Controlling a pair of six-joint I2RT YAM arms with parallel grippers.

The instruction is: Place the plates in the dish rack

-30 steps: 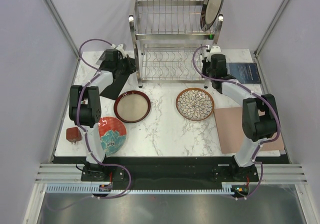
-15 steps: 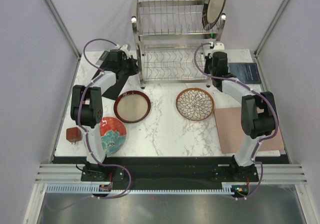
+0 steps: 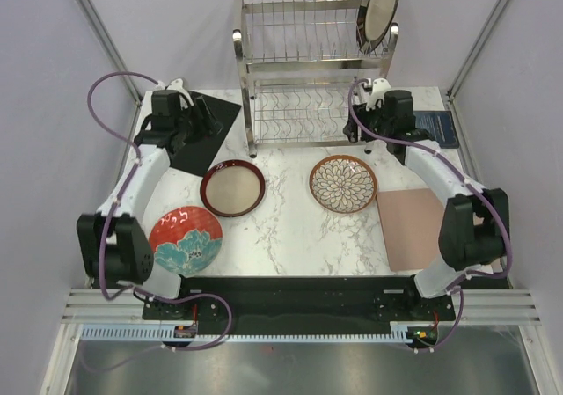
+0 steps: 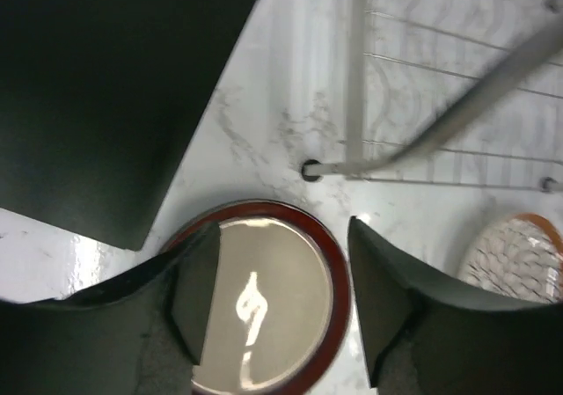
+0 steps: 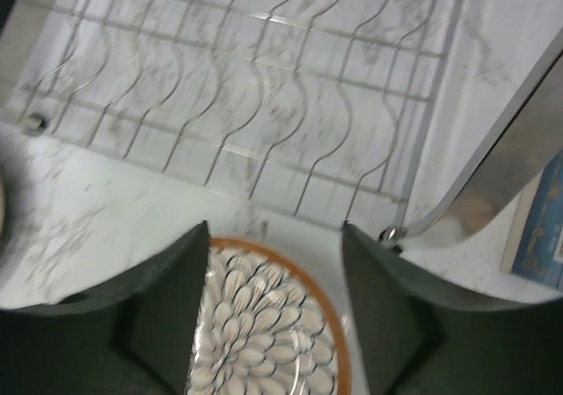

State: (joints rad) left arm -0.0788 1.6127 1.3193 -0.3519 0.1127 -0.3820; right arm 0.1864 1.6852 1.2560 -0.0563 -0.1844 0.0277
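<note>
Three plates lie flat on the marble table: a red one with teal flowers (image 3: 185, 239), a dark-red-rimmed beige one (image 3: 232, 187) and a brown one with white petals (image 3: 343, 183). A black-checked plate (image 3: 378, 10) stands on edge at the right end of the dish rack's (image 3: 308, 69) upper tier. My left gripper (image 3: 209, 122) hangs open above and behind the dark-red-rimmed plate (image 4: 273, 307), with nothing between its fingers (image 4: 198, 298). My right gripper (image 3: 359, 133) is open too, above the far edge of the petal plate (image 5: 264, 325), close to the rack's lower shelf (image 5: 264, 87).
A black mat (image 3: 198, 131) lies at the back left beside the rack. A blue booklet (image 3: 435, 127) sits at the back right. A pink mat (image 3: 422, 228) covers the near right of the table, next to the petal plate.
Both grippers have gone from shut to open. The left arm has swung its elbow out to the left and the right arm has stretched to the right. The plates have not moved.
</note>
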